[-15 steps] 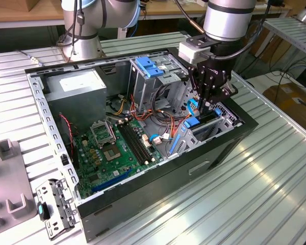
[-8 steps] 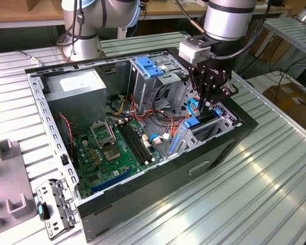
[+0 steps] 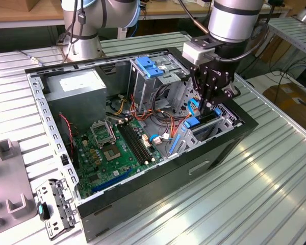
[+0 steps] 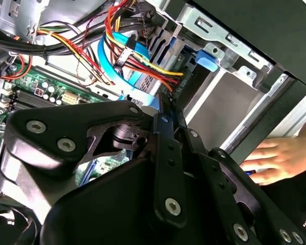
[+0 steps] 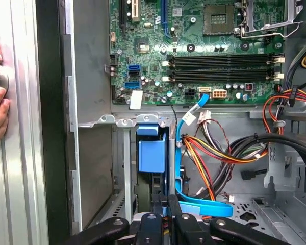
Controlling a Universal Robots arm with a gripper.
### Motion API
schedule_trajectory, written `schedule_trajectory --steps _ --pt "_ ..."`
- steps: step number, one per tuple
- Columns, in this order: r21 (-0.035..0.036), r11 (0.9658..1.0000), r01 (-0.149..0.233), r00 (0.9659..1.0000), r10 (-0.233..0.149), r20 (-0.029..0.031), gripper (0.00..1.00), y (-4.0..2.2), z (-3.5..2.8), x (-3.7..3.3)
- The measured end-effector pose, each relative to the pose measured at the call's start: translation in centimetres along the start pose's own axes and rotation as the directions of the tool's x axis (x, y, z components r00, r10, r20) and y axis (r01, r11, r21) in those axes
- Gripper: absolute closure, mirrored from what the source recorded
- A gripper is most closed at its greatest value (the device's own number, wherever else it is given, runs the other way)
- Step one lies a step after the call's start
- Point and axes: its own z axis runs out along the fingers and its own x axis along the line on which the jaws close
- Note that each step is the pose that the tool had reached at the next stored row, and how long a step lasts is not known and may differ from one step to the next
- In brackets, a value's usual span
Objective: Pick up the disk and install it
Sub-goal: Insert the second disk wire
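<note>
One open desktop computer case (image 3: 143, 204) lies on its side on the ribbed metal table (image 3: 255, 194), with one green motherboard (image 3: 117, 148) on its floor. The one black gripper (image 3: 210, 99) reaches down into the case at the exterior view's right, over the drive cage (image 3: 222, 122). In the first wrist view its fingers (image 5: 154, 224) stand close together with a thin gap between them, and a blue part (image 5: 163, 206) sits in that gap; whether the jaws actually pinch it I cannot tell.

The disk (image 5: 151, 153) stands on edge in the drive bay directly in front of the fingertips, its blue carrier tab facing up toward the motherboard; in the exterior view its blue edge (image 3: 194, 122) shows just below the gripper.

One flat blue data cable (image 5: 194, 204) curves beside the bay, and a bundle of red, yellow, orange and black wires (image 5: 219, 153) runs next to it. Four dark memory slots (image 5: 224, 69) cross the board. One pale-blue plastic plate (image 3: 150, 67) rests on the far cage. A person's hand (image 4: 275, 158) rests on the table near the case; two arm bases (image 3: 86, 25) stand at the far side.
</note>
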Motion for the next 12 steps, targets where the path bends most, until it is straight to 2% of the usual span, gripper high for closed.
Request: schedule_trajectory --steps 3,4,7,8,9,10,11,12 --pt "-0.0008 1.0000 -0.001 1.0000 0.001 0.0085 0.84 -0.02 -0.24 0.10" --pt "-0.0012 1.0000 -0.001 0.9999 0.001 0.0136 0.84 -0.03 -0.25 0.18" --pt "-0.0018 1.0000 -0.004 0.9998 0.004 0.0209 0.84 -0.04 -0.18 0.72" --pt "-0.0020 1.0000 -0.005 0.9997 0.005 0.0260 0.84 -0.04 -0.16 0.86" --pt "-0.0022 1.0000 -0.005 0.9994 0.005 0.0335 0.84 -0.04 -0.14 0.96" --pt "-0.0029 1.0000 -0.007 0.9988 0.007 0.0491 0.84 -0.05 -0.12 1.14" --pt "-0.0032 1.0000 -0.008 0.9984 0.008 0.0560 0.84 -0.06 -0.10 1.25" --pt "-0.0032 1.0000 -0.008 0.9984 0.008 0.0561 0.84 -0.09 -0.10 1.25"
